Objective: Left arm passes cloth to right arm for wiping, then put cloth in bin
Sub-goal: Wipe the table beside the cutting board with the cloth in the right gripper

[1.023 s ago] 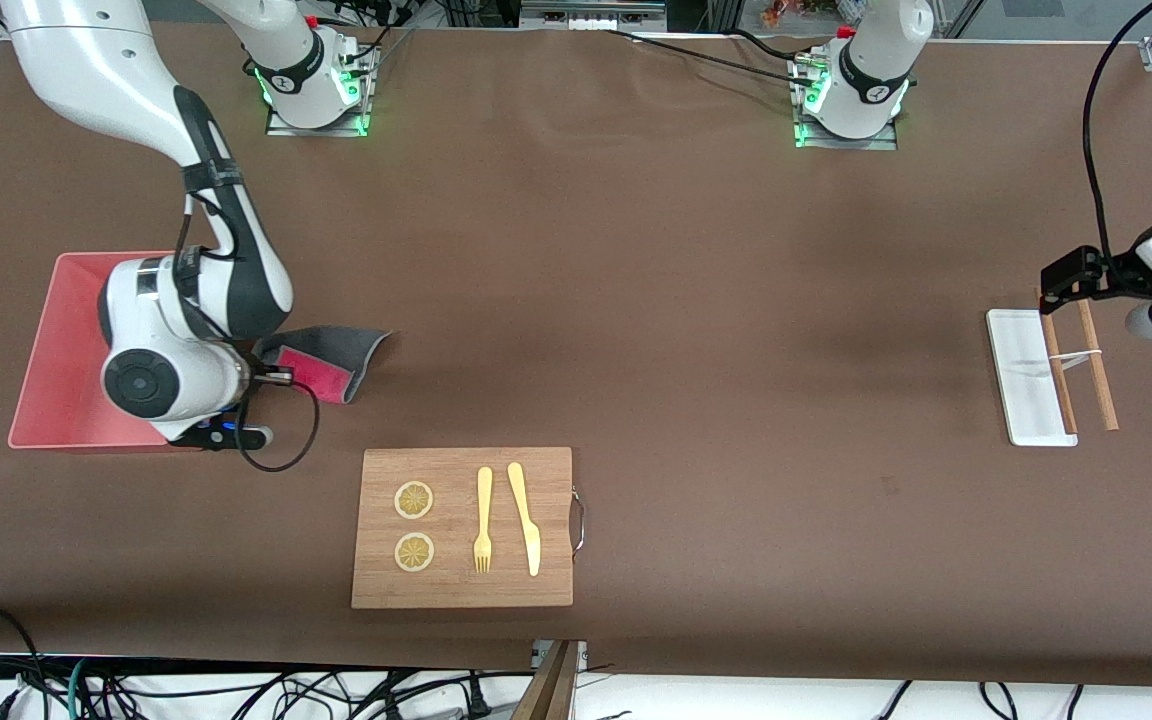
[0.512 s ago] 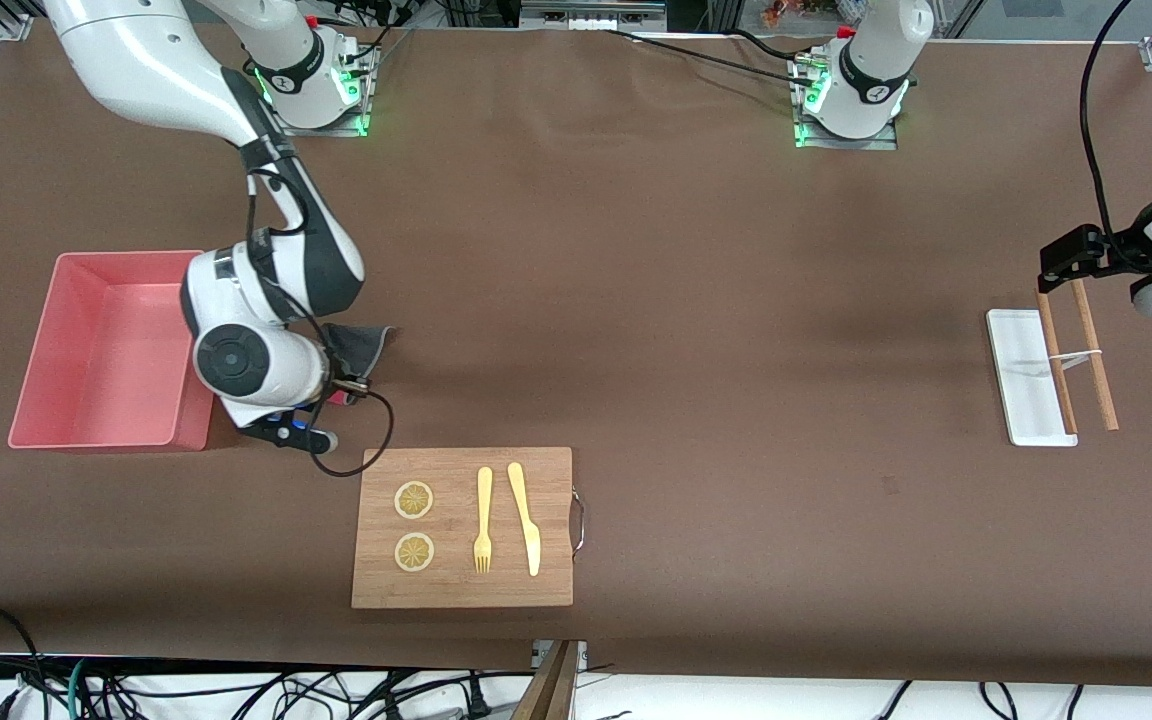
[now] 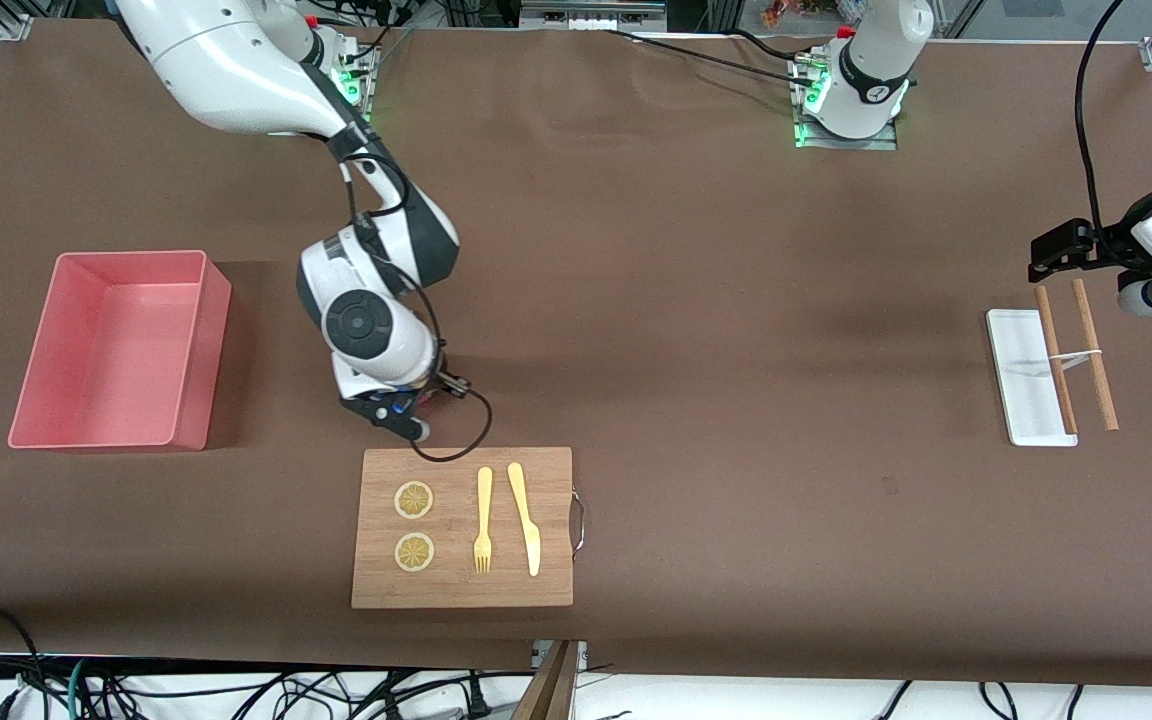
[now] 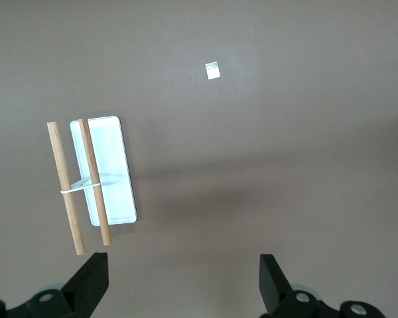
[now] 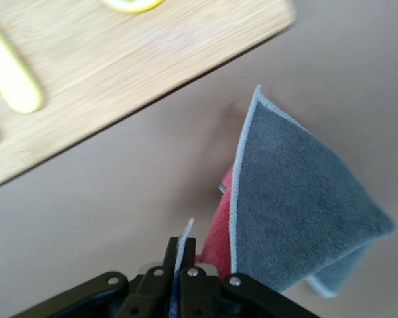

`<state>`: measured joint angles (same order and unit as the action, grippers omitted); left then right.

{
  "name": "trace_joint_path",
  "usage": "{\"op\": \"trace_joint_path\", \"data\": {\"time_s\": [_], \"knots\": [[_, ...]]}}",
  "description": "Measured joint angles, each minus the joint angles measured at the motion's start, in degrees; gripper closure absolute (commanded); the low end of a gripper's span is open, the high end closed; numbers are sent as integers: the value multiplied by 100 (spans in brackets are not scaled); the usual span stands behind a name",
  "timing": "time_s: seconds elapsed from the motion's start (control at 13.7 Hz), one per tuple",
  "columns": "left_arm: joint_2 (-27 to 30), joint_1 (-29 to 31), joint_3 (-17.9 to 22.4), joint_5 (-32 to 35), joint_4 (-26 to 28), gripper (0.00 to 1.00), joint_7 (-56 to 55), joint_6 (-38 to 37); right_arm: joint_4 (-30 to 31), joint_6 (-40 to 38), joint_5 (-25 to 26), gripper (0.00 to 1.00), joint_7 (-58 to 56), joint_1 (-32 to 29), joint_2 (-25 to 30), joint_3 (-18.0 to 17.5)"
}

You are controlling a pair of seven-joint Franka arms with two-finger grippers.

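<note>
Cloth (image 5: 298, 199) hangs pinched in my right gripper (image 5: 179, 262), centre-left of the front frame, over bare table just above the cutting board (image 3: 463, 528). Right arm (image 3: 376, 300) bends downward. Left gripper (image 4: 186, 285), fingers spread, waits near the white tray (image 3: 1021, 375) at right.
</note>
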<state>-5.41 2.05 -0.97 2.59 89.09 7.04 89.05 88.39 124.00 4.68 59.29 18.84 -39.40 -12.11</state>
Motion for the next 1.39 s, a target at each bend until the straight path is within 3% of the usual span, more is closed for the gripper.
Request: {"op": "trace_joint_path", "data": {"time_s": [0.44,0.66,1.39], "knots": [[-9,-21,-1,0,-30,0,0,0,-580,531,-5,100,1335,307,-495,-331],[-11,-28,-1,0,-39,0,0,0,-678,354,-10,100,1446,301,-515,-419],[-14,-42,-1,0,-44,0,0,0,-821,-2012,-45,100,-1608,-814,-133,-327]]}}
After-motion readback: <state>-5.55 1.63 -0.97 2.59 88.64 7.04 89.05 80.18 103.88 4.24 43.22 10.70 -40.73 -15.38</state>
